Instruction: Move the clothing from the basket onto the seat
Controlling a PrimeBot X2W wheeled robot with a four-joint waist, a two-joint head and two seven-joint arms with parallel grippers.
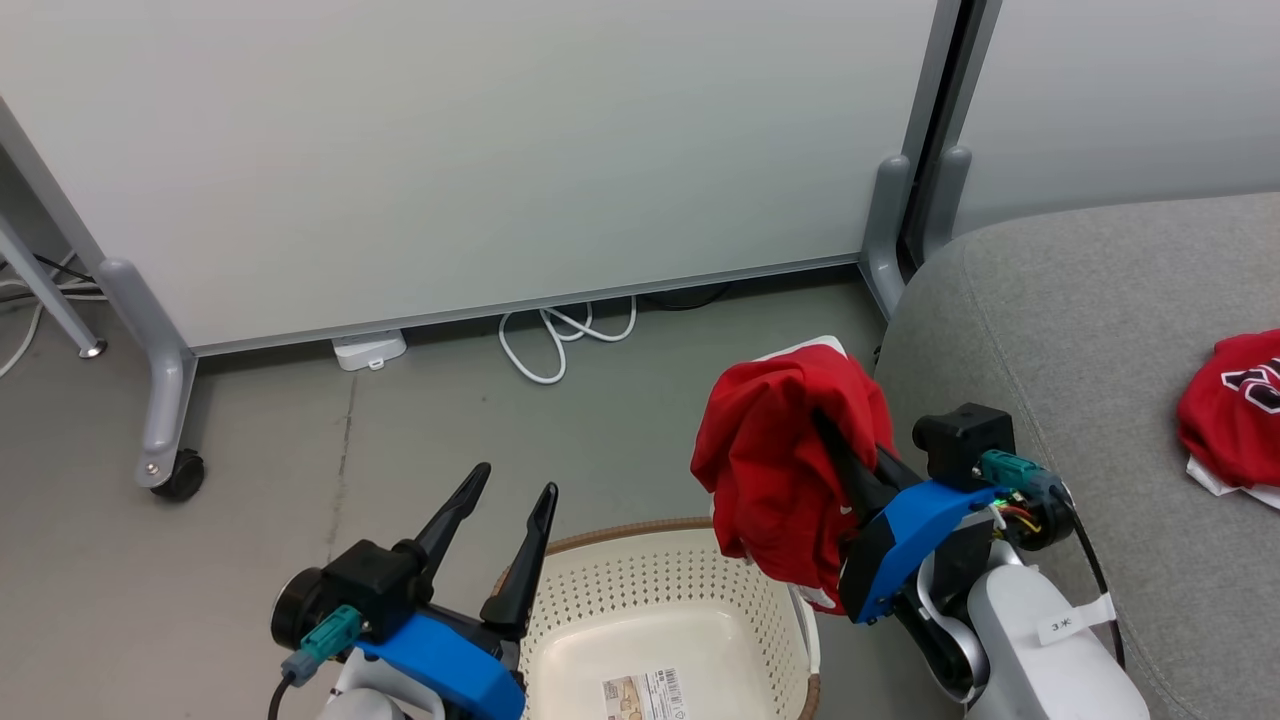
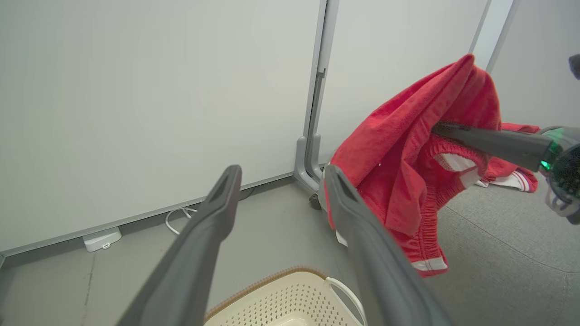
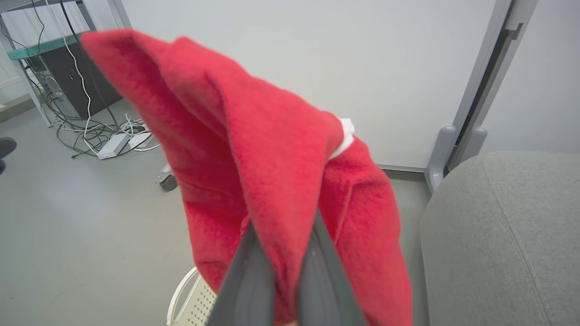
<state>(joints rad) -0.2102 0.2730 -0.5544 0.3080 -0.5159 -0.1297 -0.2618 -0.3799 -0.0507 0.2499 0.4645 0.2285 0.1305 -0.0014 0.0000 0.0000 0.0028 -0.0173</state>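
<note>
Grey floor (image 1: 300,440) runs back to a white wheeled partition (image 1: 450,150), with a white cable (image 1: 560,340) looped at its foot. The basket (image 1: 650,590) stands on the floor at the bottom of the head view, a paper label (image 1: 645,697) lying on its bare bottom. The grey sofa (image 1: 1080,330) rises just to its right. The right gripper (image 1: 830,435) has its fingers together, clamped on a red garment (image 1: 775,470). It holds the garment in the air over the basket's right rim, close beside the sofa's rounded edge. The cloth drapes over the fingers and hangs in folds, and the left wrist view shows a white stripe at its lower hem. The other garment (image 1: 1230,405), red with black-and-white lettering, lies crumpled on the sofa, well apart from that gripper. The left gripper (image 1: 515,480) hovers over the basket's left rim with its fingers spread apart and empty, pointing toward the partition.
</note>
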